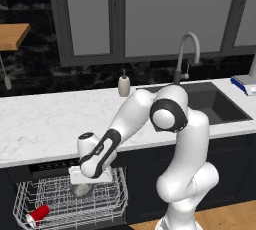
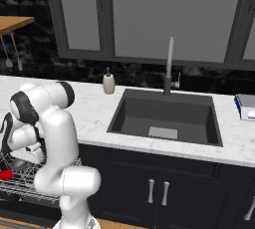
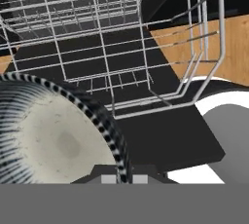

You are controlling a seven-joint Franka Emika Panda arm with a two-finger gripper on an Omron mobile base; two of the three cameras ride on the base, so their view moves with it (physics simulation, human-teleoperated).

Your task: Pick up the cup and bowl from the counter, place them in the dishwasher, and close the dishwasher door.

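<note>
Left base view: the arm bends down over the pulled-out white wire rack (image 1: 70, 201) of the dishwasher, below the white marble desk (image 1: 45, 124). The bowl (image 1: 82, 189) hangs under the hand, above the rack, while the red cup (image 1: 39, 214) lies on its side at the rack's front left.

Right base view: the cup (image 2: 5, 174) shows red at the left edge, in the rack.

Hand view: the jaws are clamped on the bowl's (image 3: 44, 135) rim — its pale speckled inside faces the camera, with rack wires beyond.
</note>
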